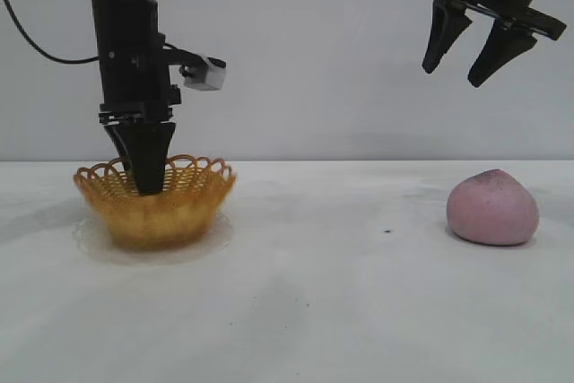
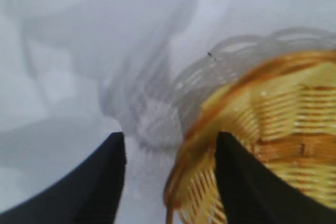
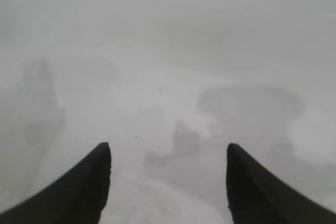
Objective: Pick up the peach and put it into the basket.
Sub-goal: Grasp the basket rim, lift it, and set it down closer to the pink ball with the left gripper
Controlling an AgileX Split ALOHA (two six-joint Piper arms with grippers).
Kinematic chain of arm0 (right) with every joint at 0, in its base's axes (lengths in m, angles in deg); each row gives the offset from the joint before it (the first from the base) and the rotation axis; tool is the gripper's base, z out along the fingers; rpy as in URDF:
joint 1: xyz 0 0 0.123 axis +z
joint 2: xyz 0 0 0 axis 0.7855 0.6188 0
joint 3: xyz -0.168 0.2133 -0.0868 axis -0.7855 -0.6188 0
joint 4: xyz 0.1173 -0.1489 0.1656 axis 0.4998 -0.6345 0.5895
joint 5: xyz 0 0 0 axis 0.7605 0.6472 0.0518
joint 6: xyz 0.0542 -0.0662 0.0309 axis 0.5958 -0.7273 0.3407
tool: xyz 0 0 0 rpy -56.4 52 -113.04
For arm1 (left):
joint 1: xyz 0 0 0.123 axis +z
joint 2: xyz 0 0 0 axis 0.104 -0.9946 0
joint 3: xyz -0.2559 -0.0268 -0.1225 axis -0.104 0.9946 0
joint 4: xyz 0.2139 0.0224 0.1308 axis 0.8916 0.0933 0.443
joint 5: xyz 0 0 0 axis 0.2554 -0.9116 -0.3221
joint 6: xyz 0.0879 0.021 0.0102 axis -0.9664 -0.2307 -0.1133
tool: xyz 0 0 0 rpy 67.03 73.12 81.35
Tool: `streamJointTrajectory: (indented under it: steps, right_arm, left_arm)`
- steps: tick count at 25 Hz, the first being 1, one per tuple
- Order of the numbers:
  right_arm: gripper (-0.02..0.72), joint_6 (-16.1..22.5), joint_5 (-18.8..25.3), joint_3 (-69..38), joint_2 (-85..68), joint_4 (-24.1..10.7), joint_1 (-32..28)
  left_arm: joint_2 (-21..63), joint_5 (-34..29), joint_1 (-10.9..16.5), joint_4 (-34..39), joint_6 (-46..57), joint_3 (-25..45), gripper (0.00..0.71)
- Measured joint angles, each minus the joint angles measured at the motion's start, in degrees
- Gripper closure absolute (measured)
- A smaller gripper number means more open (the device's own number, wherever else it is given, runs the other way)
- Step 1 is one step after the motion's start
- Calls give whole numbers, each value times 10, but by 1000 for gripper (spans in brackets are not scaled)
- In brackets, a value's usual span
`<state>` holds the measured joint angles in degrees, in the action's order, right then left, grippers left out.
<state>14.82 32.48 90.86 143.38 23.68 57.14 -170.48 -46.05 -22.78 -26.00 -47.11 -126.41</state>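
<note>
My left gripper [image 1: 146, 181] reaches down at the basket [image 1: 154, 202], one finger inside the rim and one outside; whether it pinches the wicker I cannot tell. If I lift or swing that arm, the rim could snag and the basket could drag or tip, leaving no steady target. Well to the right, the peach [image 1: 492, 208] sits bare on the table [image 1: 341, 293]. My right gripper [image 1: 473, 53] hangs above it, part open and holding nothing; an off-centre descent could roll the fruit away. The table is pale and smooth, against a plain grey wall [image 1: 314, 51].
</note>
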Motion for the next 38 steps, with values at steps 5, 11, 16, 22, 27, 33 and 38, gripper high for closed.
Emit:
streamJointTrajectory:
  steps: [5,11,16,22,27,33,38]
  right_arm:
    - [298,-3,0,0,0,0,0]
    - [298,-3,0,0,0,-1,0]
    - [298,-3,0,0,0,-1,0]
    - [298,-3,-4,0,0,-1,0]
    - [298,-4,-7,0,0,-1,0]
    - [298,-4,-9,0,0,-1,0]
    - [298,-4,-12,0,0,-1,0]
  left_arm:
    - [0,-23,-1,-3,13,-18,630]
    - [16,-41,2,-4,166,-62,710]
    - [65,-38,24,-82,300,-60,710]
    - [129,-33,30,-150,357,18,710]
    - [168,-16,30,-229,369,142,710]
    - [197,110,22,-359,360,295,710]
    - [200,185,-9,-377,350,376,710]
